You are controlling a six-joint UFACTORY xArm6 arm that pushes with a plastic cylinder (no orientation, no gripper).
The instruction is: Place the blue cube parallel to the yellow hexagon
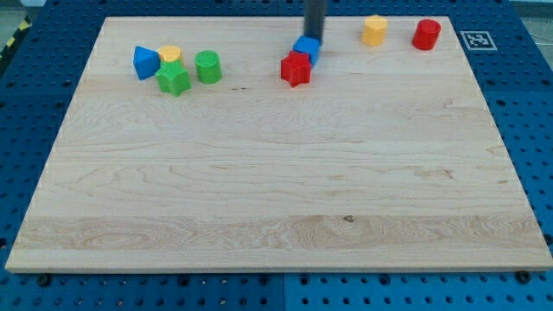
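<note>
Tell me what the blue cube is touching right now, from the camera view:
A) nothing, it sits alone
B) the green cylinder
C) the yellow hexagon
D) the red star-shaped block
D: the blue cube sits against the upper right of the red star-shaped block, with my tip right at the cube's top edge, while the yellow hexagon lies apart toward the view's right.

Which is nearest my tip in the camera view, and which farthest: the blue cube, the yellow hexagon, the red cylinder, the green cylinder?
From my tip:
1. Blue cube, right at the tip, just below it.
2. Yellow hexagon, toward the view's right.
3. Red cylinder and green cylinder: too close to call, red cylinder at far right, green cylinder at left.
</note>
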